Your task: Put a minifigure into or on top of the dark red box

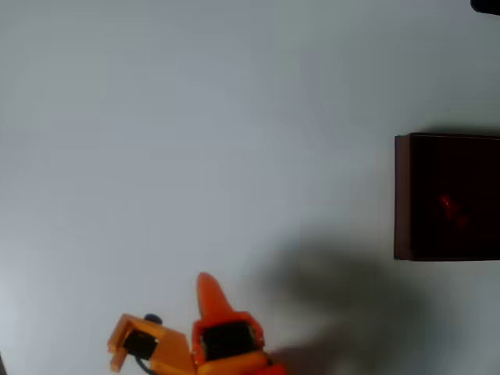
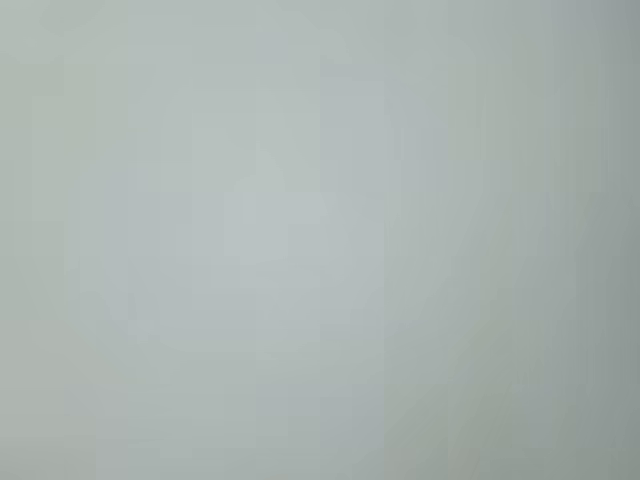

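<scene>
The dark red box (image 1: 403,195) sits at the right edge of the overhead view, its interior near black. A small red shape, the minifigure (image 1: 451,208), lies faintly visible inside it. My orange gripper (image 1: 206,285) is at the bottom of that view, far to the left of the box, its pointed fingers together with nothing between them. The wrist view gives plain pale grey surface with no object in it.
The table (image 1: 195,141) is a pale grey-white surface. The arm's shadow falls on it between the gripper and the box. A dark object (image 1: 488,5) pokes in at the top right corner.
</scene>
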Controlling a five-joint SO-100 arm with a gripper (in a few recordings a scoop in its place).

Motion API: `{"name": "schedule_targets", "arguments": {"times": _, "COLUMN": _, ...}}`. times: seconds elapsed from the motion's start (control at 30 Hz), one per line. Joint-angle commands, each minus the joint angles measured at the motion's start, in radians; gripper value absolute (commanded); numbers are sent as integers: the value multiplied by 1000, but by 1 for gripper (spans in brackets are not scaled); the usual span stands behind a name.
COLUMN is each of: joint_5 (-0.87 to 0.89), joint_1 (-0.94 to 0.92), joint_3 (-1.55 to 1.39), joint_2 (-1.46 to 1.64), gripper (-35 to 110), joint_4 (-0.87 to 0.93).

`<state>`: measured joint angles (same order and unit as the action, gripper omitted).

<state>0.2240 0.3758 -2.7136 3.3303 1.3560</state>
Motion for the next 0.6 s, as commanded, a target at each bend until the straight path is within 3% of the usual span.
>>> {"name": "schedule_targets", "arguments": {"times": 0.0, "joint_5": 29, "joint_1": 29, "joint_3": -67, "joint_2": 23, "gripper": 0, "joint_4": 20}}
{"name": "schedule_targets", "arguments": {"times": 0.23, "joint_5": -48, "joint_1": 118, "joint_3": -296, "joint_2": 25, "gripper": 0, "joint_4": -179}}
{"name": "schedule_targets", "arguments": {"times": 0.4, "joint_5": -175, "joint_1": 176, "joint_3": -298, "joint_2": 29, "gripper": 0, "joint_4": -20}}
{"name": "schedule_targets", "arguments": {"times": 0.57, "joint_5": -235, "joint_1": 206, "joint_3": -295, "joint_2": 40, "gripper": 0, "joint_4": -5}}
